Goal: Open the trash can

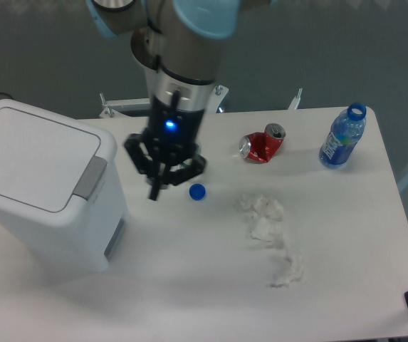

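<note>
1. The trash can (40,189) sits at the left edge of the desk (189,285), lid flat and closed, its grey push-tab (90,178) on the side facing the middle of the desk.
2. The gripper (162,173) hangs above the desk just right of the can, near the tab but clear of it. Its fingers look spread with nothing between them, though the angle makes the gap hard to read.
3. Risk one: the tab is a narrow target. A press that lands on the lid panel beside it probably leaves the can shut.
4. Risk two: a sideways shove instead of a downward press could slide or tip the can toward the left edge of the desk.
5. Risk three: the blue bottle cap (197,191) lies just right of the gripper, so a low swing could knock it away.
6. The count: one trash can, one blue cap, one crushed red can (260,145) toward the back edge, one blue water bottle (342,137) near the back right corner.
7. Crumpled white tissue (271,235) trails across the right half of the desk in about three clumps. I can't separate them cleanly.
</note>
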`<state>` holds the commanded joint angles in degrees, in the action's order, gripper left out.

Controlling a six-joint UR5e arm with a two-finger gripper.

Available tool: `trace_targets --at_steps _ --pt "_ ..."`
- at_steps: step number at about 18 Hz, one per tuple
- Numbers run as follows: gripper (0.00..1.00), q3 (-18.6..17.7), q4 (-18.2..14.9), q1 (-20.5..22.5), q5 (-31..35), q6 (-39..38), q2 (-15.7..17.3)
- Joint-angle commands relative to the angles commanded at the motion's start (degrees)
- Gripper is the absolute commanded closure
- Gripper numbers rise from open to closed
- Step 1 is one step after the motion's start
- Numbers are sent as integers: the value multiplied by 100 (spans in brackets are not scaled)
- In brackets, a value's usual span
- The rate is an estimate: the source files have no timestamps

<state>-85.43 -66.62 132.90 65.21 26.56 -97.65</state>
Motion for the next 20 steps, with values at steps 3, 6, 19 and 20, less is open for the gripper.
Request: trace_targets --at_steps 3,6,19,20 --pt "100 -53 0 -158 -44 -160 35" --pt "100 -105 -9 -212 -132 -230 132" --pt "100 -343 9 -273 -105 -212 185" --pt "100 -343 9 -273 -105 -212 185"
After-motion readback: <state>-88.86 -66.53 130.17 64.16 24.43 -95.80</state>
